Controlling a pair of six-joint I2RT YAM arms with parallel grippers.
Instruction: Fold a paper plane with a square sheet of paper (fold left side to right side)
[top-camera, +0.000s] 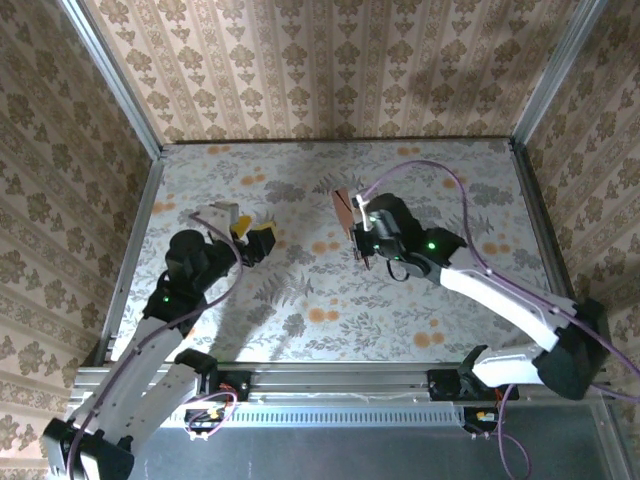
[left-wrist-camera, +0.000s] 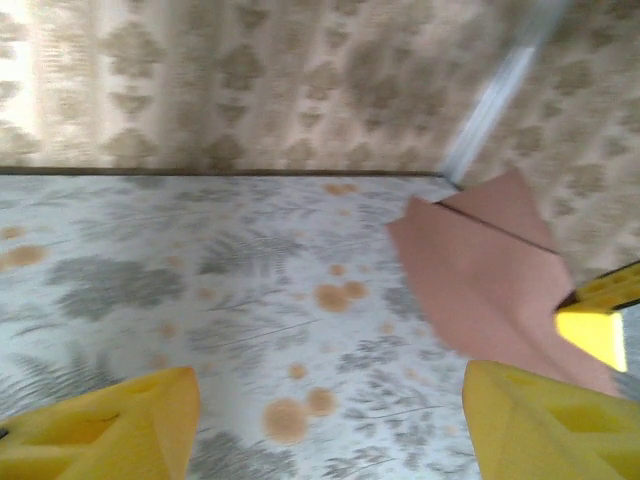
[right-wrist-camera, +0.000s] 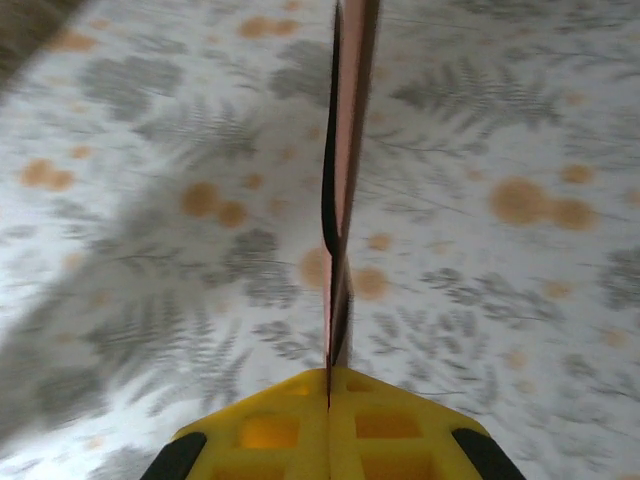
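Paper plane (top-camera: 343, 212), partly folded, hangs on edge above the counter (top-camera: 300, 300) near its middle. The right pincer (top-camera: 360, 238) is clamped tight on its lower end, and the right wrist view shows it as a thin upright strip (right-wrist-camera: 345, 150). The left pincer (top-camera: 252, 236) hovers well apart to the left, jaws wide and empty. Gripped at one end only, the thin paper could sag, twist or slip from the pads, and its flaps (left-wrist-camera: 480, 270) might spring open. A careless approach by the left pincer could crumple it. Count: one paper, two pincers, one counter.
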